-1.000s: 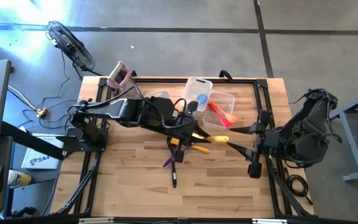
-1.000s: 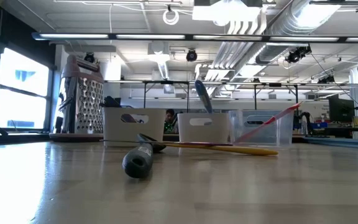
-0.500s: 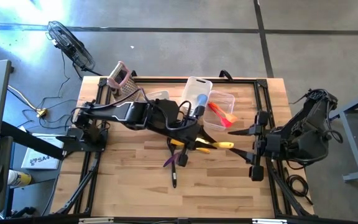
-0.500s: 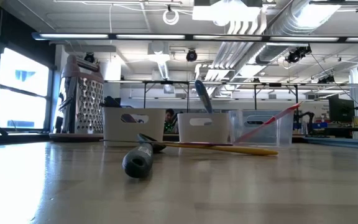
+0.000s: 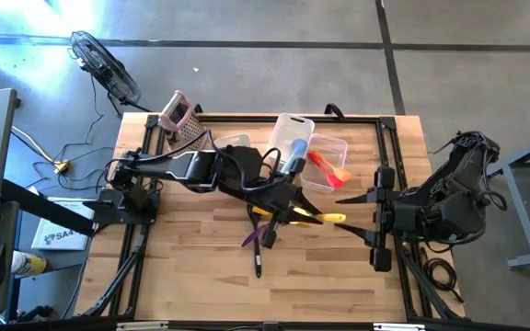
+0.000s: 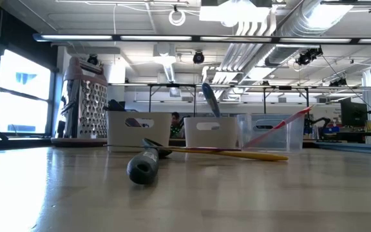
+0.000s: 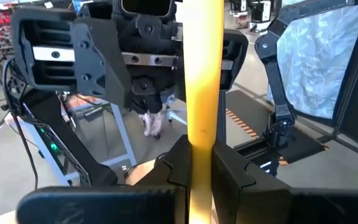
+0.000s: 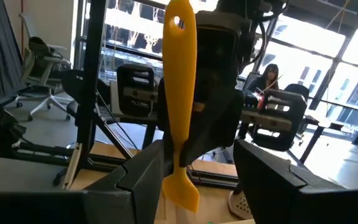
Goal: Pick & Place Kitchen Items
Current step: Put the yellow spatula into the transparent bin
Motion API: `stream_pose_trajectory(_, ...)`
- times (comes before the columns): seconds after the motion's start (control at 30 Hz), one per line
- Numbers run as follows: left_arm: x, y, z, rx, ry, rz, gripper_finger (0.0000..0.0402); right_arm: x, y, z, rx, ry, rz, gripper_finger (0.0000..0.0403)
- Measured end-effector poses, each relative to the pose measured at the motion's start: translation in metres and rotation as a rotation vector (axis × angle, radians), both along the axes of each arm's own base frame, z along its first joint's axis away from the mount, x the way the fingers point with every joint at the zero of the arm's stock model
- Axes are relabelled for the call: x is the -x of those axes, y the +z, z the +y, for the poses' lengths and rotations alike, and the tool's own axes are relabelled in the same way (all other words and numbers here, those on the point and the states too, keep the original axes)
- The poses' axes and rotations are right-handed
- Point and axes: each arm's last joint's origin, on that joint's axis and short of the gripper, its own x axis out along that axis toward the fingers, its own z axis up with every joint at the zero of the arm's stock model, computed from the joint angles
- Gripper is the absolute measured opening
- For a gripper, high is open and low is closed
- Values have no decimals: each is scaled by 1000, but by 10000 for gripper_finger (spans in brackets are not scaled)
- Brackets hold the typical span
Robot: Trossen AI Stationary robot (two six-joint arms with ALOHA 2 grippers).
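Left gripper: the left gripper (image 5: 304, 210) reaches to the table's middle, fingers clamped on a slim yellow plastic spatula (image 5: 325, 217); the left wrist view shows the handle pinched between the two dark fingers (image 7: 180, 163).
Held item: the yellow spatula sticks out toward 3 o'clock, above the board, its free end pointing at the right arm.
Right gripper: the right gripper (image 5: 341, 197) waits at 3 o'clock, jaws apart and holding nothing; in its wrist view the yellow spatula (image 8: 180, 99) hangs between its fingers (image 8: 143, 174) without touching them.
Loose items: a purple utensil (image 5: 250, 238) and a black-handled utensil (image 5: 258, 258) lie just toward 6 o'clock of the left gripper; a yellow-handled one (image 5: 296, 220) lies under the held spatula.
Tubs: two whitish and one clear rectangular plastic tubs stand toward 12 o'clock; the middle tub (image 5: 292, 126) holds a blue spatula (image 5: 296, 152), the right tub (image 5: 334, 145) a red and orange spatula (image 5: 325, 168), the left tub (image 5: 233, 142) is partly hidden by the arm.
Obstacles: a pink-topped metal box grater (image 5: 181, 117) stands at 11 o'clock, well apart from the grippers.
Table: the light wooden butcher-block table (image 5: 201, 276) has bare board from 5 to 8 o'clock.
Frame: a black metal frame (image 5: 357, 116) borders the far edge.
Low view: the black-handled utensil (image 6: 143, 166) lies nearest, another yellow utensil (image 6: 237, 153) flat behind it.
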Motion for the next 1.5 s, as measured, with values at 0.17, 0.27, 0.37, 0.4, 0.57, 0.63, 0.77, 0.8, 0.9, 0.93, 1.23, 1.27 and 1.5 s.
stream_pose_trajectory(0.17,-4,-4,-1,-2,-3,13,26,-1,3,2,41,45,-22,188)
stream_pose_trajectory(0.27,-6,-7,-2,-3,-18,22,26,-1,5,3,70,72,-44,188)
stream_pose_trajectory(0.37,-9,-8,0,-1,-15,15,26,-2,6,2,90,79,-52,188)
stream_pose_trajectory(0.4,-9,-9,0,-1,-20,20,26,-3,6,1,94,88,-53,188)
stream_pose_trajectory(0.57,-11,-9,3,2,-21,20,26,-14,6,-6,95,163,-63,188)
stream_pose_trajectory(0.63,-11,-9,5,2,-18,22,26,-18,5,-8,99,155,-59,188)
stream_pose_trajectory(0.77,-11,-9,5,2,-21,23,26,-21,3,-8,110,166,-49,188)
stream_pose_trajectory(0.8,-11,-9,5,2,-22,22,26,-21,3,-8,112,178,-50,188)
stream_pose_trajectory(0.9,-11,-10,5,1,-22,26,26,-23,3,-11,111,171,-50,188)
stream_pose_trajectory(0.93,-11,-10,5,1,-22,27,26,-24,2,-12,110,167,-44,187)
stream_pose_trajectory(1.23,-11,-10,5,4,-21,32,26,-30,-5,-20,138,150,22,76)
stream_pose_trajectory(1.27,-11,-10,5,8,-17,36,26,-31,-5,-21,140,153,26,53)
stream_pose_trajectory(1.5,-12,-11,12,38,-16,58,26,-35,-8,-26,151,192,48,27)
